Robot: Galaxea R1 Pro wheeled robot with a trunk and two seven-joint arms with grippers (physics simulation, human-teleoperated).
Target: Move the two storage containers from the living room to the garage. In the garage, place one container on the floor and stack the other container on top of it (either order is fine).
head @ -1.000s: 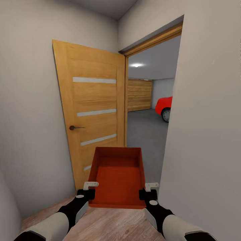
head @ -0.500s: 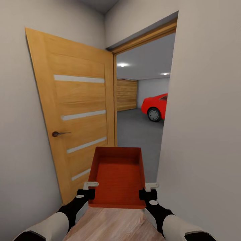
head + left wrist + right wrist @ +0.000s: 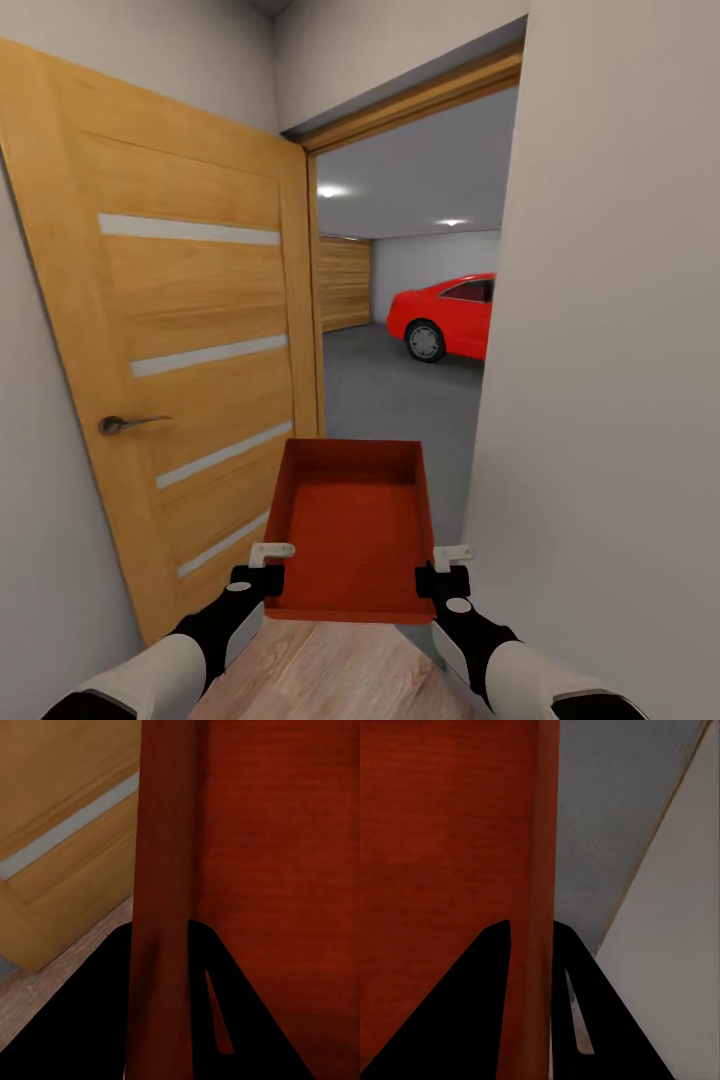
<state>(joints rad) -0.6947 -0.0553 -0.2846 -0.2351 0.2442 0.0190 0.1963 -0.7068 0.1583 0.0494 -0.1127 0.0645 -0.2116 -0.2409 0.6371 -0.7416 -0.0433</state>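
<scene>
Past open wooden door [image 3: 190, 340], grey concrete garage floor [image 3: 400, 390] and red coupe [image 3: 450, 315] looming nearer than before; nearly there. Both grippers, left [image 3: 262, 568] and right [image 3: 447, 568], pinching orange-red rectangular bin [image 3: 350, 530] walls.

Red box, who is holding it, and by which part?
Both grippers: the left gripper pinches the storage container's left wall, the right gripper its right wall.

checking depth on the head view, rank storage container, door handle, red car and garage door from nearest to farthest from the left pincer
1. storage container: its left wall is clamped in the left pincer.
2. door handle: on the open door, to the left.
3. red car: in the garage, right of the doorway.
4. garage door: wooden, at the far wall.
</scene>
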